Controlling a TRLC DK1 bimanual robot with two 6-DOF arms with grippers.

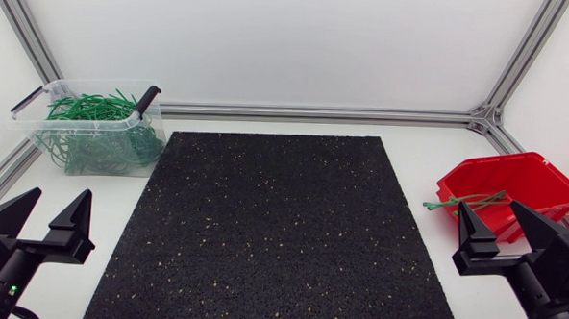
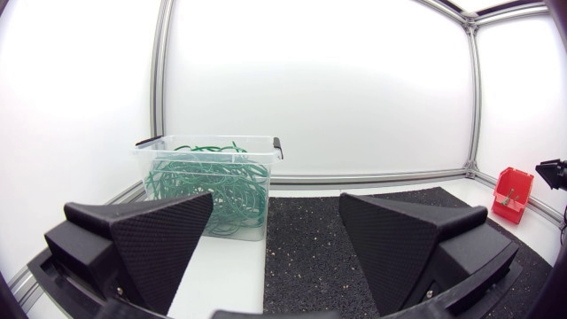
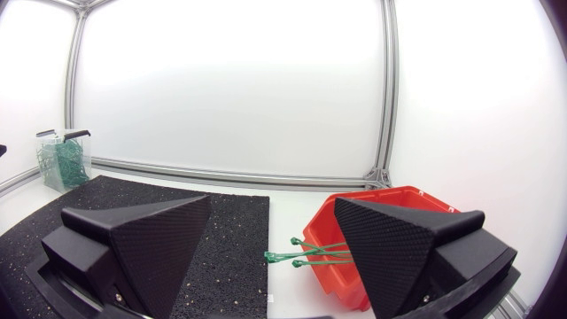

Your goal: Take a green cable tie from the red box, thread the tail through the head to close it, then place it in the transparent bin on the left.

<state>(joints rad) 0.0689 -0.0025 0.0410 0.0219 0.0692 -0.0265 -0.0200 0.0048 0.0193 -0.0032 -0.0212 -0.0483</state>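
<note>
The red box [image 1: 514, 189] sits at the table's right edge, with green cable ties [image 1: 467, 200] hanging over its left rim. In the right wrist view the red box [image 3: 376, 232] lies ahead of my open right gripper [image 3: 270, 235], the green cable ties [image 3: 312, 254] sticking out toward the mat. My right gripper [image 1: 505, 230] stands just in front of the box. The transparent bin [image 1: 92, 125] at the back left holds several closed green ties. My left gripper [image 1: 48, 217] is open and empty, in front of that bin [image 2: 211, 183].
A black speckled mat [image 1: 277, 231] covers the middle of the table. Aluminium frame rails [image 1: 315, 114] run along the back edge and both sides. The bin has black handles [image 1: 148, 98] at its ends.
</note>
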